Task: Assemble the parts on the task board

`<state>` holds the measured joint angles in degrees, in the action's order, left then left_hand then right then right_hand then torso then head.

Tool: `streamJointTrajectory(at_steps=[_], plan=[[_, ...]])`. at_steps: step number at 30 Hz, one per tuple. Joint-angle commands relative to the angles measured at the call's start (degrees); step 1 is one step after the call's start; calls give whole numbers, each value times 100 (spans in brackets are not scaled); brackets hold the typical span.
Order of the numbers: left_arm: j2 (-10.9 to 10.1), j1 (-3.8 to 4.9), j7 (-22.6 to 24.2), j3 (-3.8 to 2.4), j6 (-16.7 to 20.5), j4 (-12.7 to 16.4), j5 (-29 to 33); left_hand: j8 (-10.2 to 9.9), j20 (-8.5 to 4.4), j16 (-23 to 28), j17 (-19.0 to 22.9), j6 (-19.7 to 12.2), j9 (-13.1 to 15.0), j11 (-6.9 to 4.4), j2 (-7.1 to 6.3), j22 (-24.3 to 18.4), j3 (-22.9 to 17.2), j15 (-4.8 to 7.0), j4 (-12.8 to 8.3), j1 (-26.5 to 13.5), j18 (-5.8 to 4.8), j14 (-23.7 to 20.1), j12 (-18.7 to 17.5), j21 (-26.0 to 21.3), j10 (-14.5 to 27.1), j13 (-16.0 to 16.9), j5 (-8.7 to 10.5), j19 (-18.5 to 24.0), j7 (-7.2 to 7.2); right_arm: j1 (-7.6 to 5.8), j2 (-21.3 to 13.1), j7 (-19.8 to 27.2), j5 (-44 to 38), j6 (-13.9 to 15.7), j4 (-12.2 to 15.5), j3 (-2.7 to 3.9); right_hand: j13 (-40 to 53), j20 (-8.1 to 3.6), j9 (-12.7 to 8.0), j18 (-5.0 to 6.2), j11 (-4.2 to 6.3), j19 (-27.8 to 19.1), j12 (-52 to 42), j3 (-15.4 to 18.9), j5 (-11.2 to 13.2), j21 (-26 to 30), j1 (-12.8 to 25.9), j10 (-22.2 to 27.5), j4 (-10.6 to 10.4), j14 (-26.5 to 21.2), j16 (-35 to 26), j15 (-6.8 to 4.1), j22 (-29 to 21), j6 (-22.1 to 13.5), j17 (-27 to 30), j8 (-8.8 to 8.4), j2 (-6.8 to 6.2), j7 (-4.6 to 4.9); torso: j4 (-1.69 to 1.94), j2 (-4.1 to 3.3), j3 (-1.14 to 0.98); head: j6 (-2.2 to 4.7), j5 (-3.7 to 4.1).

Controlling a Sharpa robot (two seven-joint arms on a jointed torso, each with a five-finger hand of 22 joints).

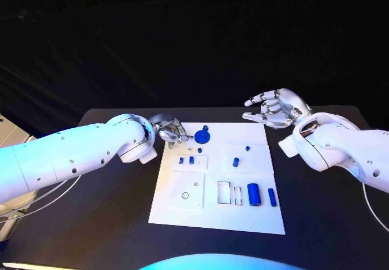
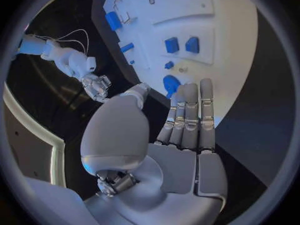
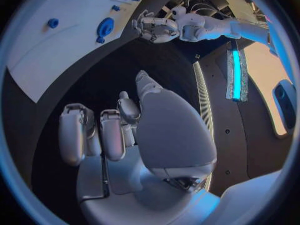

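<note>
Two blue cylinders [image 1: 253, 194], one board [image 1: 212, 216]

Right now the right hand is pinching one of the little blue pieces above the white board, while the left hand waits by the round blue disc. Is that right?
Not quite. The right hand holds nothing: in the head view its fingers are spread and empty, beyond the task board's far right corner. The left hand is indeed by the round blue disc.

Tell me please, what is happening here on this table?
A robot with two arms works at a white task board with small blue parts on a black table. Its left hand is at the board's far left corner, beside a round blue part, holding nothing that can be seen. Its right hand is raised beyond the far right corner, open and empty. Other blue parts lie on the board.
</note>
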<state>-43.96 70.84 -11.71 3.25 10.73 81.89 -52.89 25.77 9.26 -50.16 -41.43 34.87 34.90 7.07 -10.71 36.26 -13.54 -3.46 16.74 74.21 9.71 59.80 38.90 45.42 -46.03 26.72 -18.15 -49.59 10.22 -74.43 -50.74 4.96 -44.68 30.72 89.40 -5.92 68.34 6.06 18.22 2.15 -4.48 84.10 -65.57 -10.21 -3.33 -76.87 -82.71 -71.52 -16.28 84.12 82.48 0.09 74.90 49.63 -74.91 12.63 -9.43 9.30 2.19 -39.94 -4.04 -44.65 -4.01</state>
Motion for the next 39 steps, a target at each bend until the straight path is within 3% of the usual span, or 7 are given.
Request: streamJointTrajectory(at_steps=[1, 5, 13, 20, 25, 33, 39], plan=[[52, -14, 1283, 31, 668, 14, -334, 64, 20, 207, 264, -159, -317, 1, -77, -304, 28, 1, -23, 603, 79, 26, -280, -386, 164, -434, -10, -225, 57, 3, -6, 100, -84, 51, -21, 1, -52, 11, 3, 85, 4, -50, 61, -7, -12, 81, -4, 58, 13, 222, -50, 5, 937, -37, -271, 18, 14, 3, 6, 0, 6, 12, 5], [124, -100, 1513, 61, 643, -10, -961, 211, 29, 243, 385, -86, -611, 92, -60, -358, -248, -53, -96, 1267, 59, -148, -493, -507, 311, -806, -12, -216, 132, 3, -11, 112, -165, 66, -33, 0, -109, 11, 4, 94, 5, -70, 125, -13, -13, 127, -15, 104, 17, 210, -75, 4, 918, -38, -243, 22, 17, 3, -6, -6, -1, 30, 14], [332, -198, 1477, 77, 163, -134, -1900, 239, 41, -10, 376, 96, -940, 113, -248, -244, -238, -69, -86, 1404, 54, -162, -573, -402, 412, -1070, -12, -212, 83, 4, 6, 153, -279, 89, -23, -5, -422, 10, 5, 126, 7, -144, 469, -9, -11, 304, 5, 334, -5, 164, -177, 2, 846, -45, -133, 38, 13, 0, -14, -5, -5, 41, 28], [541, -262, 1331, 95, -246, -326, -2511, 245, 39, -491, 324, 279, -1269, 102, -248, -9, -143, -56, -56, 1475, 66, -58, -499, -127, 392, -1265, -6, -255, 31, 4, 28, 190, -278, 113, 6, -7, -1403, -6, 10, 204, 29, -314, 1511, -52, -12, 762, -19, 860, -5, 38, -498, -18, 659, -49, 208, 89, 20, -18, -6, -4, -6, 35, 48], [622, -283, 1278, 98, -335, -452, -2707, 239, 40, -557, 322, 289, -1316, 101, -251, 24, -111, -57, -39, 1445, 65, -58, -490, -91, 389, -1294, 0, -250, 38, 4, 41, 226, -246, 127, -22, -10, -2321, -13, 10, 515, 33, -1056, 2491, -132, -13, 2687, -22, 1099, -13, -440, -1721, -21, -200, -65, 1363, 132, -7, -24, -15, -5, -6, 45, 43], [739, -289, 1196, 98, -260, -624, -2850, 260, 15, -934, 295, 408, -1508, 74, -196, 223, -140, -28, -63, 1518, 70, 0, -379, 145, 279, -1386, -14, -268, 61, 5, 80, 286, -177, 95, -56, -16, -2994, 26, 9, 830, -17, -1700, 3134, -235, -14, 5317, 12, 1126, -13, -918, -3744, 23, -1644, -156, 2676, 158, -55, 23, -5, -1, -8, 44, 47], [815, -289, 1142, 99, -229, -744, -2894, 258, 9, -1071, 302, 436, -1589, 73, -182, 317, -216, -26, -59, 1566, 69, 9, -357, 253, 265, -1429, -16, -250, 46, 7, 105, 324, -131, 64, -76, -20, -3568, 91, 8, 826, -92, -1679, 3673, -302, -11, 5889, 36, 1181, -9, -1029, -4735, 89, -2165, -208, 2906, 180, -78, 80, -8, -6, -7, 45, 44]])
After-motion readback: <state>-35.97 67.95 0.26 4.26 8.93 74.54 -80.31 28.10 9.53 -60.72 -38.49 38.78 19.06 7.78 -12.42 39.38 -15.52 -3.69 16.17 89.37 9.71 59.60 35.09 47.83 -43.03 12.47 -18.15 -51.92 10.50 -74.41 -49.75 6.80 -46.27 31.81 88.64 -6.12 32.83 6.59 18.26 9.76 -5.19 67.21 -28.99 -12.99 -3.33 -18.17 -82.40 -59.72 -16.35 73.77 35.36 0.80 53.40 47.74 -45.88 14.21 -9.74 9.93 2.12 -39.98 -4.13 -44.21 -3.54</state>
